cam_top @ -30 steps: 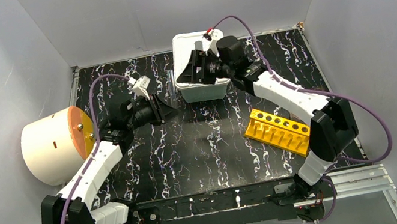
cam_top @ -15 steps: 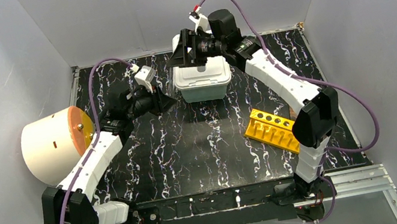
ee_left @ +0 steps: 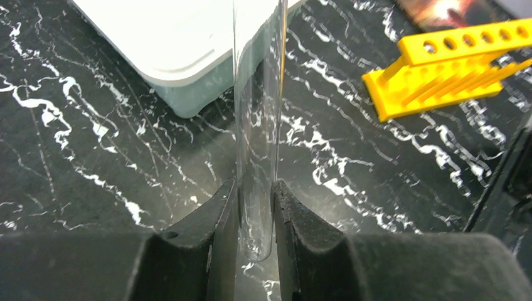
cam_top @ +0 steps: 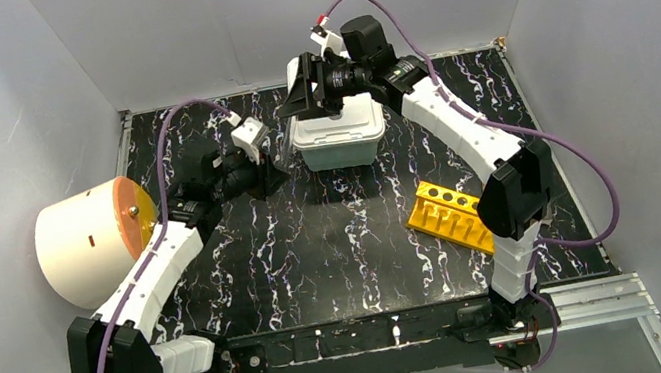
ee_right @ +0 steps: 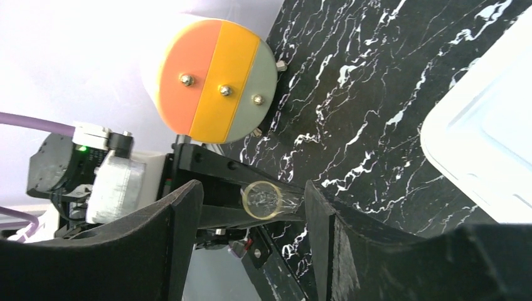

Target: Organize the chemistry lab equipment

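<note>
A clear glass tube stands upright between the fingers of my left gripper, which is shut on its rounded lower end just left of the white bin. In the top view the left gripper sits beside the bin's left corner. My right gripper hovers over the bin's back left, open and pointing at the left gripper. In the right wrist view the tube's round mouth shows between the open right fingers, touching neither. The yellow holed rack lies right of centre.
A big white drum with an orange and yellow face lies at the left edge. The white bin's rim is close behind the tube. Grey walls enclose the marbled black table on three sides.
The right gripper rose higher over the bin and turned left toward the left gripper, its jaws narrowing slightly. The left gripper moved with the tube closer to the bin.
</note>
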Controlling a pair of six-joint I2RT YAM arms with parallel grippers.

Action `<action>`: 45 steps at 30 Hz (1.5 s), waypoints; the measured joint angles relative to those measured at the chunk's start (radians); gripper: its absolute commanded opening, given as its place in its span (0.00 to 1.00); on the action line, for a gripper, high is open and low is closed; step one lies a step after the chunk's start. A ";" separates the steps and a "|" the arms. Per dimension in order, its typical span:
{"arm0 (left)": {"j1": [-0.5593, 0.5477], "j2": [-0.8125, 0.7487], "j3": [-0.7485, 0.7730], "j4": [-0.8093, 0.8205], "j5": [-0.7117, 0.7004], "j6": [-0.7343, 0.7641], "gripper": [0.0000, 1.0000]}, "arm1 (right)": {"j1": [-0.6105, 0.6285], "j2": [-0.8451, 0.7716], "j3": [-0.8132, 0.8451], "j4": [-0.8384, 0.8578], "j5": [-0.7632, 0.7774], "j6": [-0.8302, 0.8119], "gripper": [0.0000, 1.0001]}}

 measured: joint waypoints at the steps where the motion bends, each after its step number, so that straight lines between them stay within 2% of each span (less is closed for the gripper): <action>1: -0.002 -0.002 0.002 -0.021 -0.010 0.025 0.01 | 0.000 0.001 0.003 0.000 -0.009 0.003 0.66; 8: -0.025 -0.015 0.002 -0.088 -0.061 0.115 0.01 | -0.002 0.003 0.003 -0.003 -0.032 0.021 0.56; 17: -0.041 -0.018 0.002 -0.095 -0.084 0.133 0.01 | -0.006 0.050 0.025 -0.053 -0.044 0.007 0.63; 24: -0.047 -0.018 0.002 -0.095 -0.087 0.131 0.01 | -0.006 0.059 0.025 -0.108 -0.067 -0.037 0.54; 34: -0.048 -0.018 0.002 -0.114 -0.103 0.156 0.01 | -0.006 0.059 0.026 -0.136 -0.090 -0.042 0.53; 35: -0.048 -0.018 0.002 -0.119 -0.105 0.160 0.01 | -0.006 0.059 0.026 -0.163 -0.093 -0.045 0.48; 37: -0.048 -0.018 0.002 -0.131 -0.108 0.172 0.02 | -0.006 0.060 0.032 -0.182 -0.097 -0.052 0.45; 45: -0.052 -0.018 0.005 -0.137 -0.106 0.180 0.01 | -0.006 0.061 0.064 -0.222 -0.117 -0.066 0.45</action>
